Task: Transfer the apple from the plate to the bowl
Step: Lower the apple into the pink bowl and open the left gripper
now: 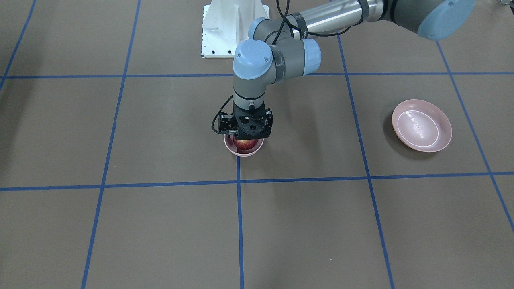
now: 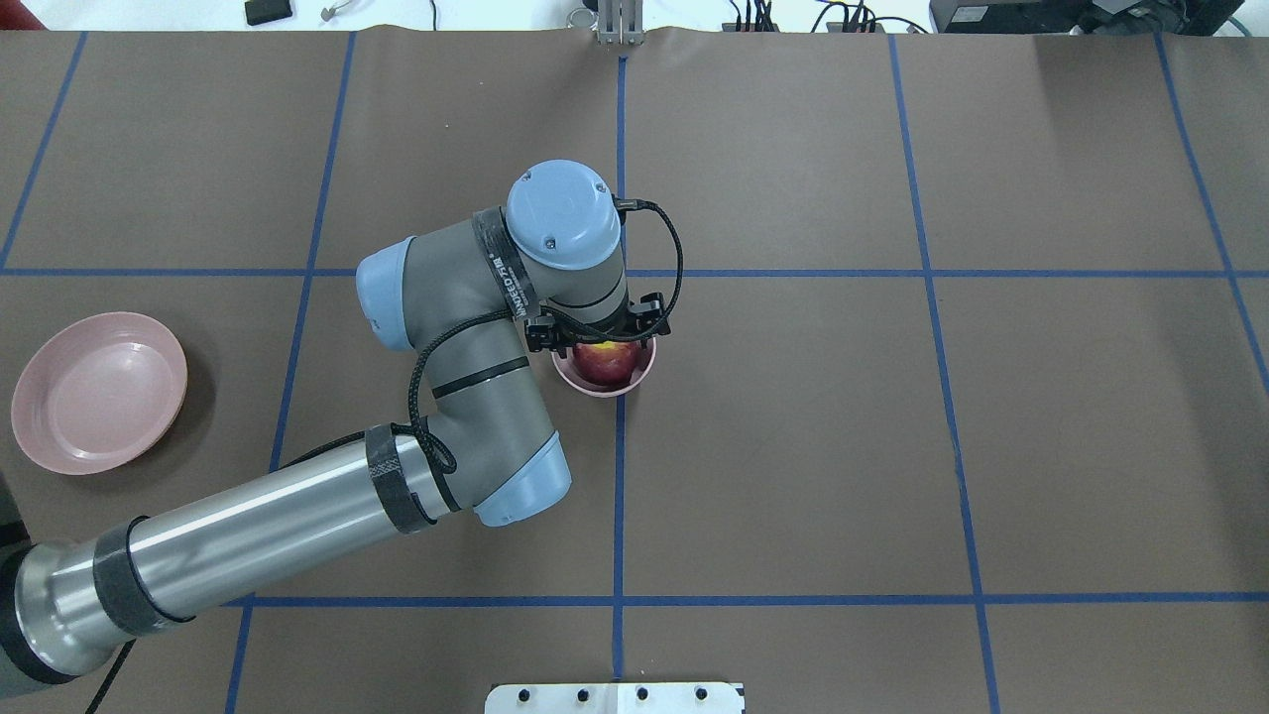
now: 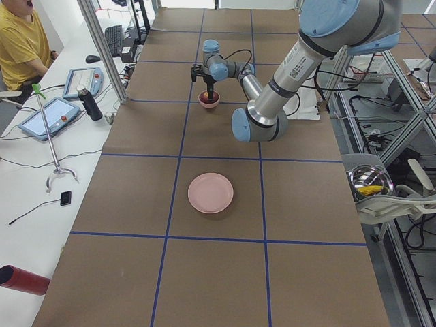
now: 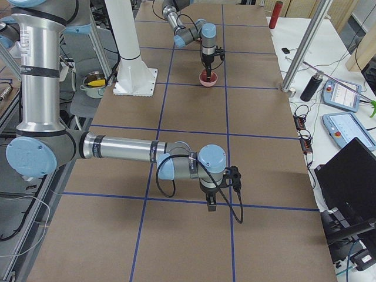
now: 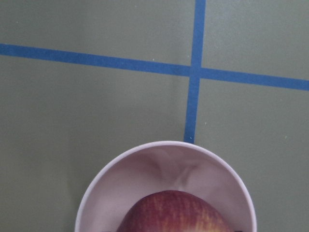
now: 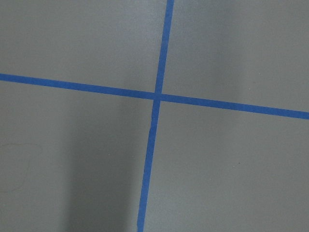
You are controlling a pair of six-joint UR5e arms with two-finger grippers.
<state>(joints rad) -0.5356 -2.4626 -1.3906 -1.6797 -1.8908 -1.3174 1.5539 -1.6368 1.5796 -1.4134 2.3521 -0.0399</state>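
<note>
The apple (image 2: 607,363) sits inside the small pink bowl (image 2: 595,389), dark red with a yellow patch showing on top, and it fills most of the bowl. The bowl stands on the brown table (image 2: 892,446), on one blue tape line (image 5: 195,101) and just short of where that line crosses another.

The left claw (image 1: 245,135) points straight down, directly over the apple and close above the bowl's rim. Its black body hides the fingers in both table-wide views, and the left wrist camera shows only the top of the apple and the bowl's inner wall, so I cannot tell whether the claw grips the apple or stands wide around it.

The plate (image 2: 99,392) lies well apart from the bowl, on the robot's left side of the table, with nothing on it.

The right claw (image 4: 211,204) hangs low over the table near a crossing of tape lines, far from bowl and plate; I cannot tell how its fingers stand.
</note>
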